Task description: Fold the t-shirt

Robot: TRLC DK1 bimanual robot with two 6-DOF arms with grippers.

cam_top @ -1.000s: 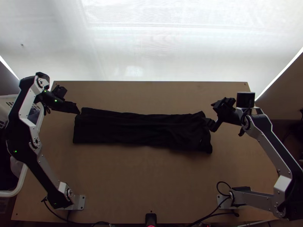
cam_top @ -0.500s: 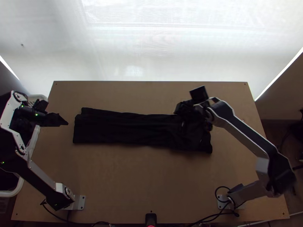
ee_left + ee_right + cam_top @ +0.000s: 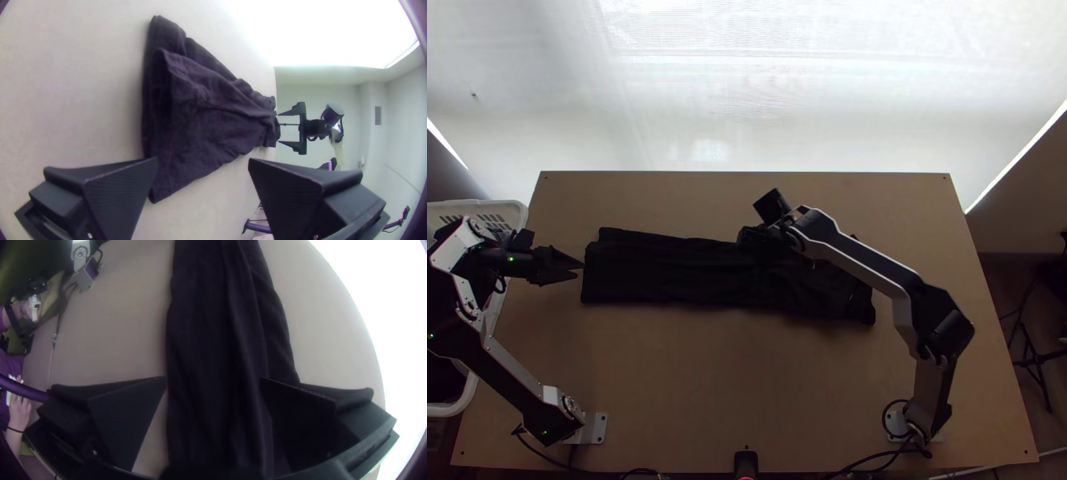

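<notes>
My left gripper stands open at the left end of the black t-shirt, which lies as a long folded strip across the table. In the left wrist view, the gripper has its fingers wide apart, with layered edges of the shirt in front of them. Over the middle of the strip, near its far edge, hangs my right gripper. The right wrist view has this gripper open above the shirt, with nothing held. Slight wrinkles run along the cloth.
A white basket with things in it stands beside the table's left edge, under the left arm. Bare wood lies in front of the shirt. Cables run along the near edge. In the right wrist view, a person's hands are off to one side.
The right arm has swung left from the shirt's right end to over its middle. The left gripper has drawn back left, then come slightly right again, and its fingers have stayed open. The shirt has not moved.
</notes>
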